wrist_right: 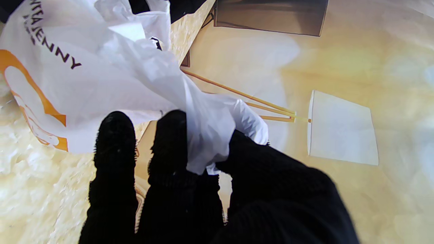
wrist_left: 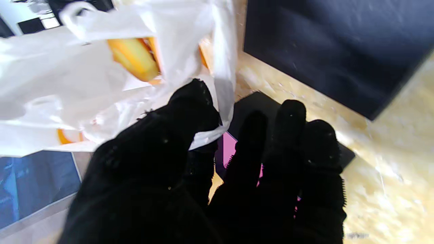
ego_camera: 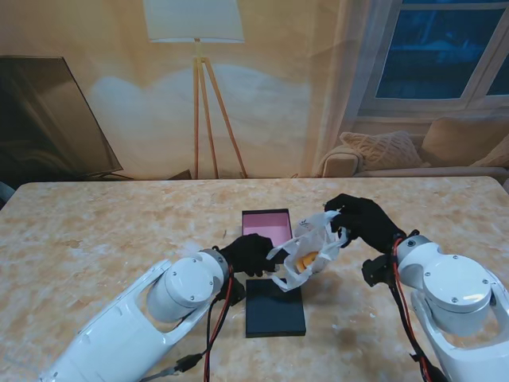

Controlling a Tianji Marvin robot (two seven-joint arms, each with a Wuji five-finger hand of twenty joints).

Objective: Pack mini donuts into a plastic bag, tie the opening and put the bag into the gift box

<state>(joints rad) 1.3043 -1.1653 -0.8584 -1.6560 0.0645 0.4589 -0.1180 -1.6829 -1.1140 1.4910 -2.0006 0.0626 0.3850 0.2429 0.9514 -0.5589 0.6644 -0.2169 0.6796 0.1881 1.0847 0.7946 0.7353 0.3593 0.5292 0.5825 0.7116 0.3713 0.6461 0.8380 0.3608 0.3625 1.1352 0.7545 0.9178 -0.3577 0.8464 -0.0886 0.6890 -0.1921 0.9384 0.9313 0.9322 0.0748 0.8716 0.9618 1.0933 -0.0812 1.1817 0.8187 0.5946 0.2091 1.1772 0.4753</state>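
A white plastic bag with orange print hangs just above the table between my two hands. Yellow mini donuts show through it, also seen in the left wrist view as donuts. My left hand in a black glove pinches one handle strip of the bag. My right hand pinches the other handle of the bag and holds it higher. The open gift box with a pink lining stands just beyond the bag.
The black box lid lies flat on the marble table, nearer to me than the bag. A floor lamp and a sofa stand beyond the table's far edge.
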